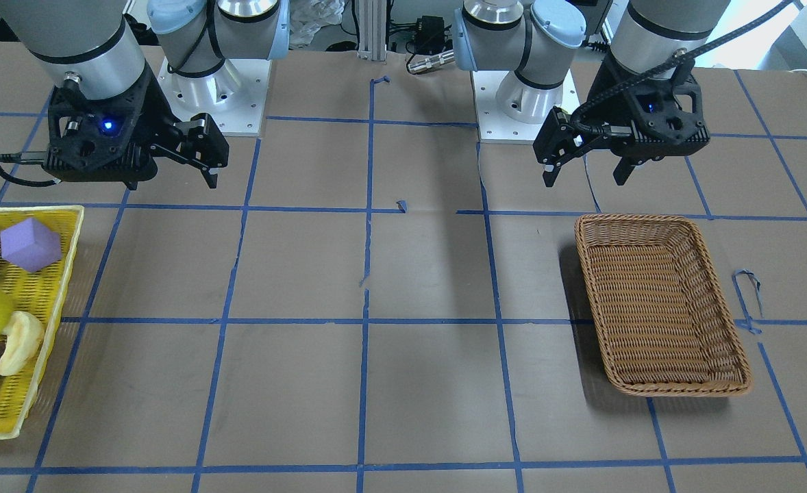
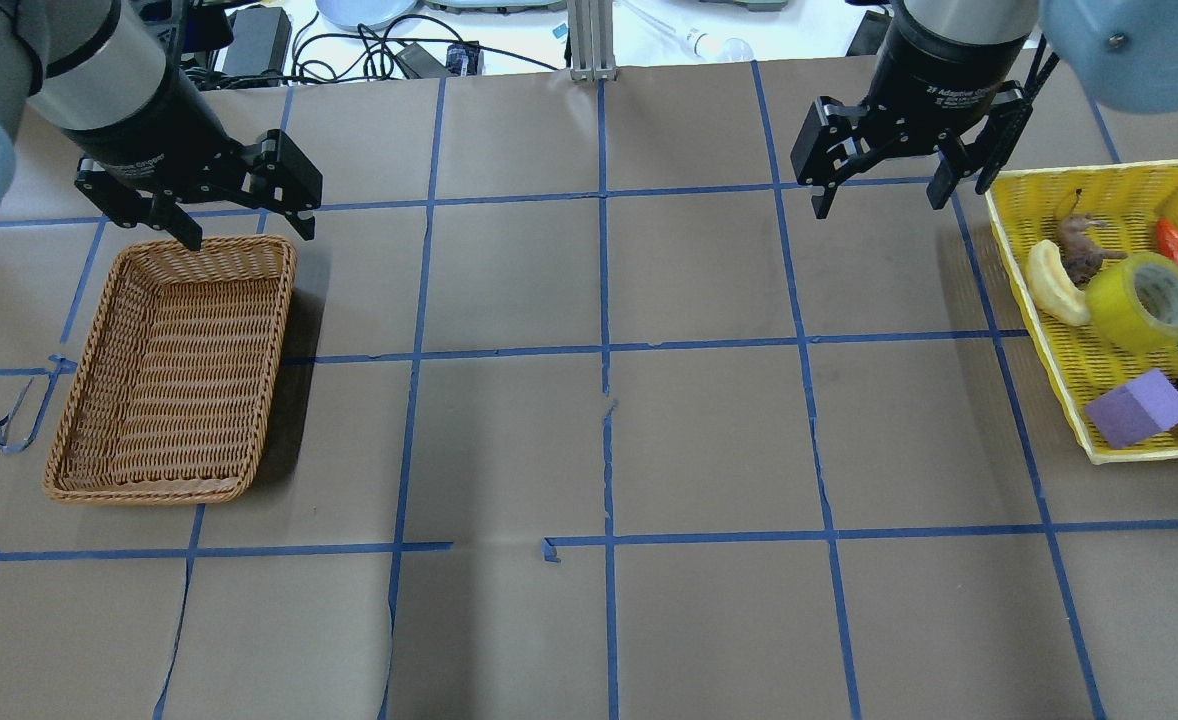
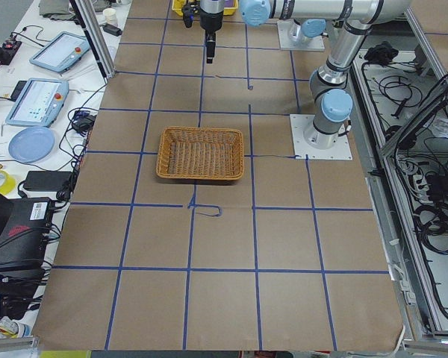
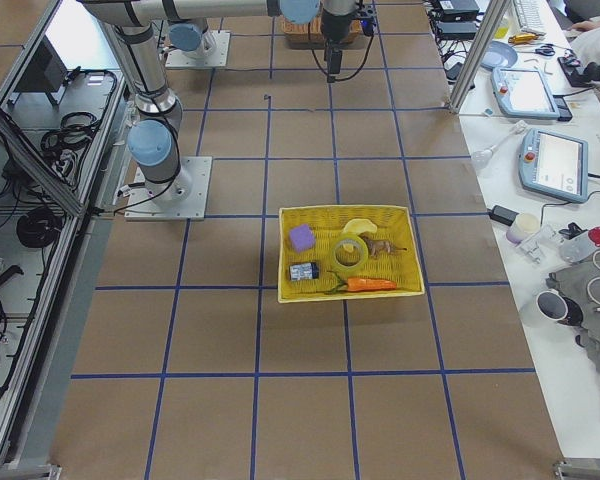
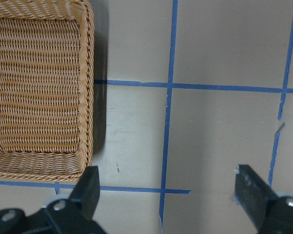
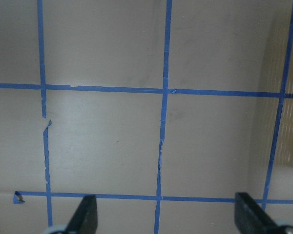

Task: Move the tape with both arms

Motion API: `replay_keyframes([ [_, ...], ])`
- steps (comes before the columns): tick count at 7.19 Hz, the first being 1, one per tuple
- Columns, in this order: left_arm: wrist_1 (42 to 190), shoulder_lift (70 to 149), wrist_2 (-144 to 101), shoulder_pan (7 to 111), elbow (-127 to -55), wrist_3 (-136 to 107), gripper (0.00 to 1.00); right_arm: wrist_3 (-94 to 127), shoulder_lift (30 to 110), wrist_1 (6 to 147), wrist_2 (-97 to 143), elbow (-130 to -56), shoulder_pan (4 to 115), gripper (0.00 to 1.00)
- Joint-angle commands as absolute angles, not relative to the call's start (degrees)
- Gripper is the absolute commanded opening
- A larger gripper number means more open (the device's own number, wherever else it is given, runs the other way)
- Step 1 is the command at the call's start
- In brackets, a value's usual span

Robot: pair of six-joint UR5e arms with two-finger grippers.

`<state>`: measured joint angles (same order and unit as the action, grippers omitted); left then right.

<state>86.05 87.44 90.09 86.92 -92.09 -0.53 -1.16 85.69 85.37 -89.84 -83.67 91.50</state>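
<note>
Status: the transfer is not yet started.

All clock directions below are read in the overhead view. The table point(image 2: 709, 440) is carrying the wicker basket point(image 2: 174, 370) at 9 o'clock and the yellow basket point(image 2: 1109, 210) at 3 o'clock. The wicker basket is showing only bare weave.

I am hovering my left gripper point(image 2: 251, 236) over the wicker basket's 12 o'clock rim, fingers spread wide and gripping nothing. I am hovering my right gripper point(image 2: 881, 208) at 10 o'clock from the yellow basket, fingers likewise spread and gripping nothing.

The tape point(image 2: 1144, 302) is lying inside the yellow basket, near its middle. The banana point(image 2: 1054, 285) is just beside it at 9 o'clock and the purple block point(image 2: 1139, 408) is at 6 o'clock.

Remaining, in my judgement:
1. Right-side pickup.
2. Handover near table centre.
3. Left-side placement, presumably in the wicker basket.
</note>
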Motion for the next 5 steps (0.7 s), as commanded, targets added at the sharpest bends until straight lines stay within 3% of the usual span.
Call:
replay_keyframes([
  [1, 85.96, 87.36, 90.09, 86.92, -92.37, -0.53, 1.0, -1.93, 85.35, 85.78, -89.91, -83.76, 90.89, 1.0],
  [5, 85.96, 87.36, 90.09, 86.92, -92.37, -0.53, 1.0, -4.89, 82.63, 86.75, -88.94, -83.93, 73.6, 1.0],
])
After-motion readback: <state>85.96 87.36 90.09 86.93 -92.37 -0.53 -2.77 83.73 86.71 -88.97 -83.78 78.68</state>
